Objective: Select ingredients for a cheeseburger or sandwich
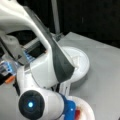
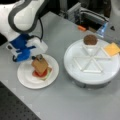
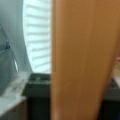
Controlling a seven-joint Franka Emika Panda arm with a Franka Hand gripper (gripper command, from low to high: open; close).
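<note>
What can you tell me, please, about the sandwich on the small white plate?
The sandwich is a small stack: a toast-brown square bread slice sits tilted on top, over a red tomato layer and a green lettuce edge. It rests on the small round white plate. The tool is right at the top slice; in the wrist view the slice fills about half the frame.

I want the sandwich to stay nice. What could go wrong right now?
1. The top bread slice sits tilted on the sandwich, with the claw right at its upper edge. If it lets go crooked, the slice might slide off.
2. The stack looks a bit wobbly; a nudge from the claw could push the tomato and lettuce sideways on the small plate.
3. Bread covers about half the wrist view, so aiming may be hard.
</note>
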